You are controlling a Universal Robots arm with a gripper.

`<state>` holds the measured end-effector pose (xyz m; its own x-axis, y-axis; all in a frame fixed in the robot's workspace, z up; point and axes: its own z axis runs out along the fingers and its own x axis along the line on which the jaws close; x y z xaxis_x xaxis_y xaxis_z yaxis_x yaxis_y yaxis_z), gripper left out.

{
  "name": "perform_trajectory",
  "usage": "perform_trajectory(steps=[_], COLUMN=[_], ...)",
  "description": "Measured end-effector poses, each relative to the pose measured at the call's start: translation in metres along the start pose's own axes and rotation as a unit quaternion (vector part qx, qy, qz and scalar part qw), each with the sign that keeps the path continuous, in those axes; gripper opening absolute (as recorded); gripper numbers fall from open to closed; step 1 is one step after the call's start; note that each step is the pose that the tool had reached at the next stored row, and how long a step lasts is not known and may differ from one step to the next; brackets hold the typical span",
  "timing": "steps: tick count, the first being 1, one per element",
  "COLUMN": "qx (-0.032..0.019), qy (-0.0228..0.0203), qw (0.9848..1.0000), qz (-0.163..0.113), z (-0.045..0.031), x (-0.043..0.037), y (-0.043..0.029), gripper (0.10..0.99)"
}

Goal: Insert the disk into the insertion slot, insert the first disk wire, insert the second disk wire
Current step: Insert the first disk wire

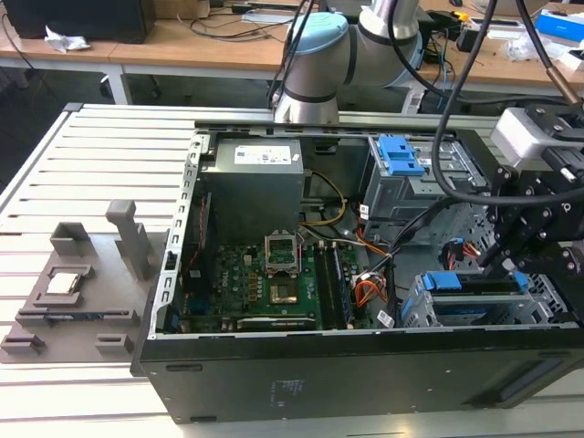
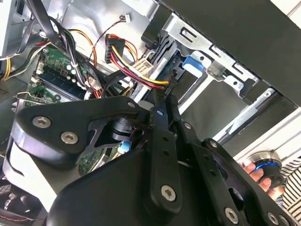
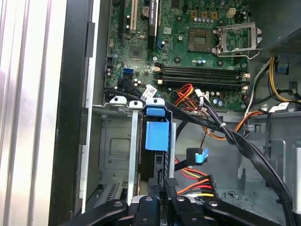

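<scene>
The disk (image 1: 474,286) sits in the insertion slot (image 1: 418,312), a grey metal bay at the case's near corner on the exterior view's right. Its blue carrier (image 3: 156,134) shows at the bay's mouth in the first wrist view. My gripper (image 1: 500,260) hangs just above that bay. In both wrist views its fingers (image 2: 162,141) stand close together on a black connector (image 2: 171,84) of a disk wire with red, yellow and black leads (image 3: 193,186). Another wire end with a blue tab (image 3: 197,156) hangs loose beside the disk.
The motherboard (image 1: 265,283) and power supply (image 1: 251,182) fill the case's middle and back. A taller cage with a blue latch (image 1: 401,155) stands behind the bay. Cable bundles (image 3: 235,136) cross beside it. A grey fixture (image 1: 73,292) lies outside the case. A hand (image 2: 256,173) holds a blue-ringed knob.
</scene>
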<state>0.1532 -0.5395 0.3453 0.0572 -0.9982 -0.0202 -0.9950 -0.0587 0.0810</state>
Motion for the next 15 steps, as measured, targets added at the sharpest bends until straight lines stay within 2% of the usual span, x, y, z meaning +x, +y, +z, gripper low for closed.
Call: perform_trajectory(steps=[15], qx=[0.0000], qy=[-0.0012], qw=[1.0000], qz=[0.010], z=[0.0032], x=[0.0001], y=[-0.0023], gripper=[0.165])
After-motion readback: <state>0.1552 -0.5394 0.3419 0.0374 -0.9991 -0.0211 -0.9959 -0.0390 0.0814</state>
